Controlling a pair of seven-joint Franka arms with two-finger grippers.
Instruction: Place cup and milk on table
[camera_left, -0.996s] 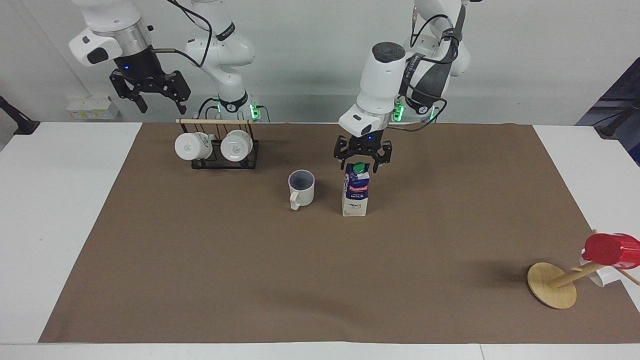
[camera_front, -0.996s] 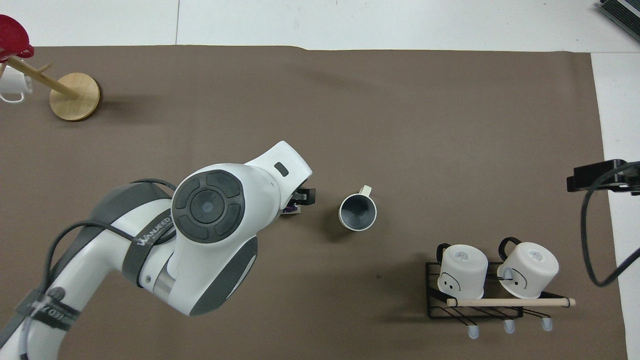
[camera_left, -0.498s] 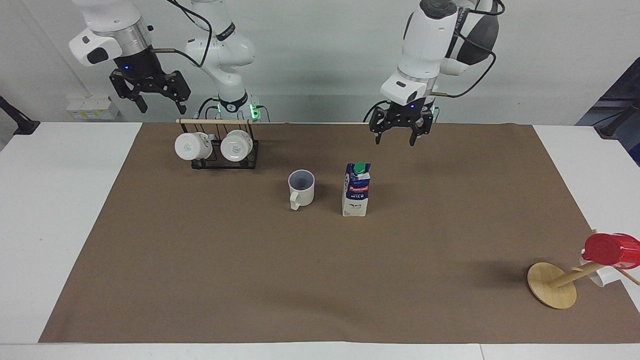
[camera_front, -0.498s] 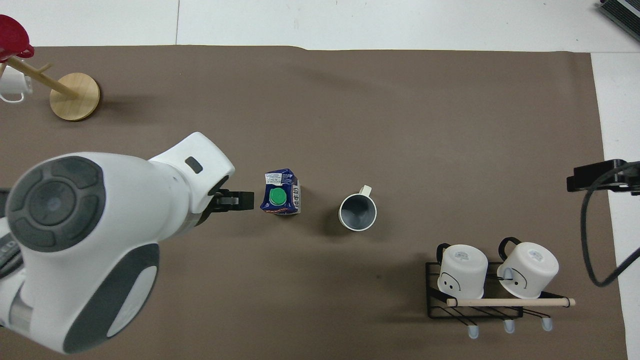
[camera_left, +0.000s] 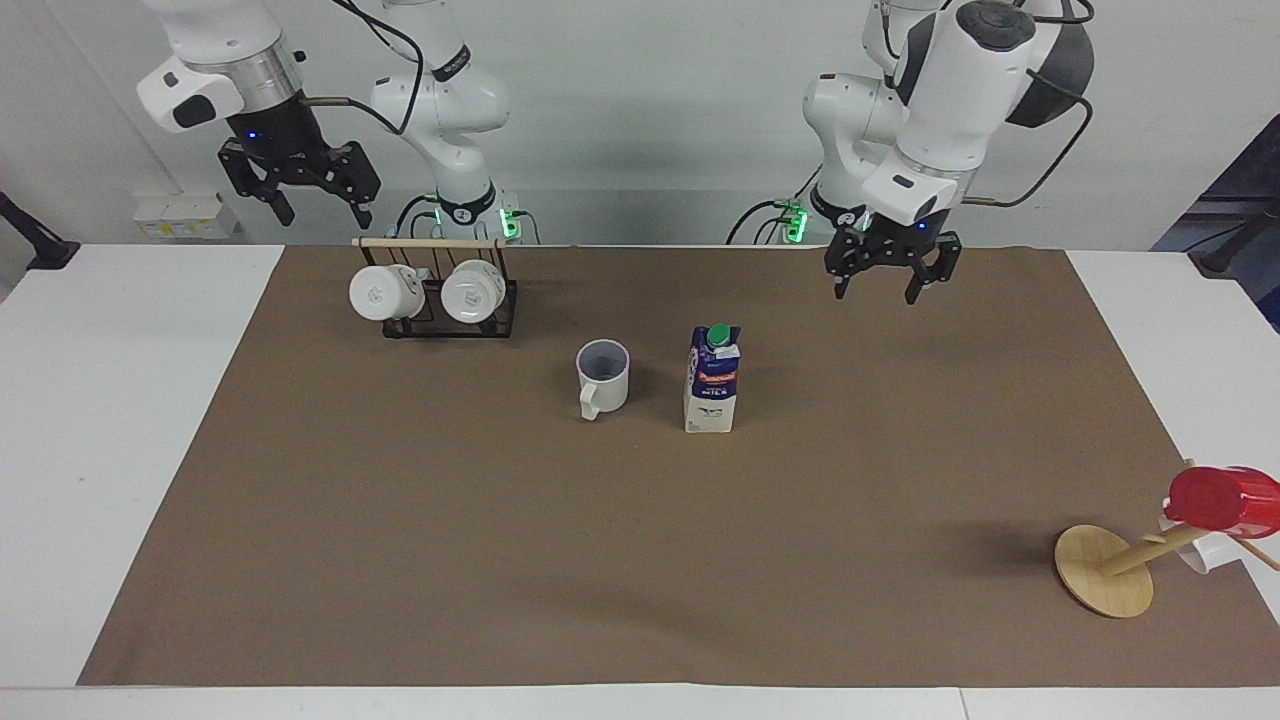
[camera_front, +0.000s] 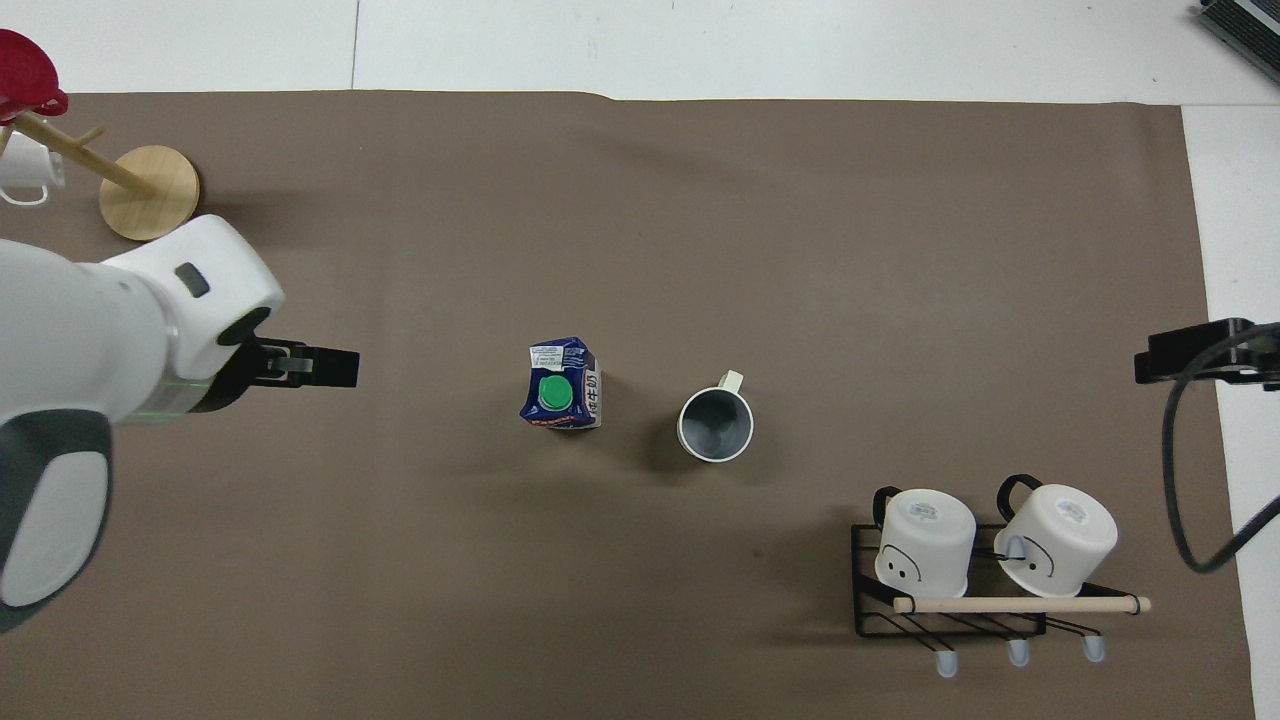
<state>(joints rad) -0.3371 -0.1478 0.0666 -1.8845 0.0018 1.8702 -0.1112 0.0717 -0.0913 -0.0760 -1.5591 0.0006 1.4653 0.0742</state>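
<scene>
Cup (camera_left: 603, 376) and milk (camera_left: 712, 378) stand upright, side by side on table (camera_left: 140, 400); left gripper (camera_left: 888, 278) and right gripper (camera_left: 305, 196) — both raised, jaws released, empty.

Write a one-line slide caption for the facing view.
Cup and milk stand beside each other on the table.

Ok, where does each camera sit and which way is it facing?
Facing view: high across the table, looking at the robots; both arms show, left hand and right hand raised, open.
Overhead view: above the robots' end, looking steeply down; left arm and right hand's tip show.
Shared: cup beside milk, mug rack, half a turn apart.
</scene>
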